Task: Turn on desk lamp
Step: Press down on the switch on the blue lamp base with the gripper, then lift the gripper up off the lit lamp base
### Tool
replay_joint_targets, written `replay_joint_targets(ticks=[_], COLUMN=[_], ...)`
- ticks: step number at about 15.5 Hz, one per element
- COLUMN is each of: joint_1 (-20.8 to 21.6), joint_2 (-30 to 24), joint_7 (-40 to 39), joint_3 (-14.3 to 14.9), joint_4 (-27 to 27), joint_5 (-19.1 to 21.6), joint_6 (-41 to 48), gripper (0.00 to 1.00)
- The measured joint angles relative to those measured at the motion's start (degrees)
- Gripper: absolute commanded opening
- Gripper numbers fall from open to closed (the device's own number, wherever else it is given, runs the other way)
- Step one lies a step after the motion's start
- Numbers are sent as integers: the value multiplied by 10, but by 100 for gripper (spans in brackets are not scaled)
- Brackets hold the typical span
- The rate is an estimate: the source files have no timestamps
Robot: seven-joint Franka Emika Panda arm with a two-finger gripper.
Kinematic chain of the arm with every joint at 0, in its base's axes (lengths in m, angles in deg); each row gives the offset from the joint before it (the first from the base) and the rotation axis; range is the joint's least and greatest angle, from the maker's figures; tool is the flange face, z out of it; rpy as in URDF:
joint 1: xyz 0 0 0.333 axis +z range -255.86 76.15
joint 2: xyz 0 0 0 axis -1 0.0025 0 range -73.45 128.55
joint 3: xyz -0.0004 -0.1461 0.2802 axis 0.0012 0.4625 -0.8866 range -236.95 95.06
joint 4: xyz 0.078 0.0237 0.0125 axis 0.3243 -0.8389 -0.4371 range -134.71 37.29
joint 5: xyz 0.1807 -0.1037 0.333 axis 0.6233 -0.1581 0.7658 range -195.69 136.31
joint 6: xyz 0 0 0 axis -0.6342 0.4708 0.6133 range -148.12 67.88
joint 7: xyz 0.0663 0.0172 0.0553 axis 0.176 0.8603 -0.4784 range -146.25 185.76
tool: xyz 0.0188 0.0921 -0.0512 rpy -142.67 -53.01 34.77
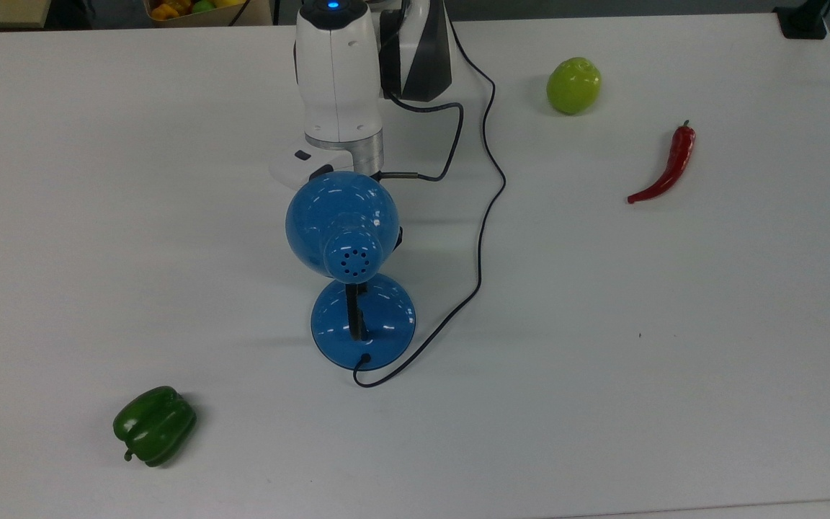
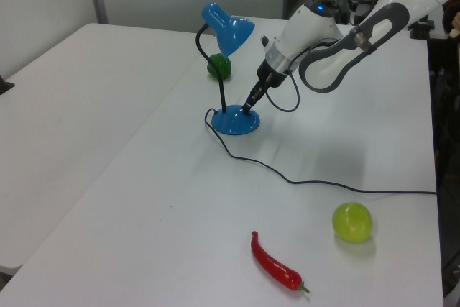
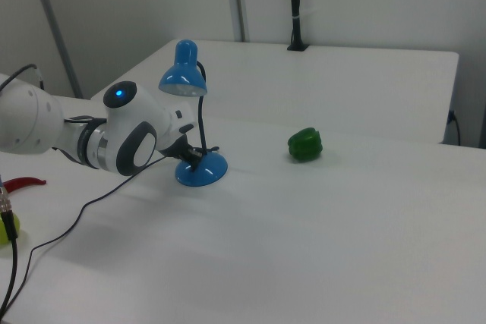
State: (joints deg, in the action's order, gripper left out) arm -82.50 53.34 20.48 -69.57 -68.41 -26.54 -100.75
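The desk lamp stands mid-table, with a glossy blue dome shade (image 1: 341, 216) above a round blue base (image 1: 386, 317). Its thin black cord (image 1: 483, 216) runs away toward the arm's mount. In the left view my gripper (image 2: 249, 108) points steeply down, its narrow black fingers shut and the tip resting on the top of the base (image 2: 236, 121), just right of the black neck. The right view shows my gripper (image 3: 194, 156) at the base's (image 3: 203, 174) left side, under the shade (image 3: 182, 77). No glow shows under the shade. In the top view the shade covers the fingers.
A green bell pepper (image 1: 154, 425) lies at the top view's lower left. A lime-green fruit (image 1: 573, 85) and a red chilli (image 1: 667, 167) lie at the top view's upper right. The white arm (image 1: 336, 72) rises behind the lamp.
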Motion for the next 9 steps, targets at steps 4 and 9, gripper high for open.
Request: replay_joint_targets(ticks=[4,9], joint_1=[0,0], joint_2=[2,3], joint_7=[0,0], joint_3=[0,0], joint_4=[0,0], joint_5=[0,-1], joint_6=[-3,-4], gripper=[0,0])
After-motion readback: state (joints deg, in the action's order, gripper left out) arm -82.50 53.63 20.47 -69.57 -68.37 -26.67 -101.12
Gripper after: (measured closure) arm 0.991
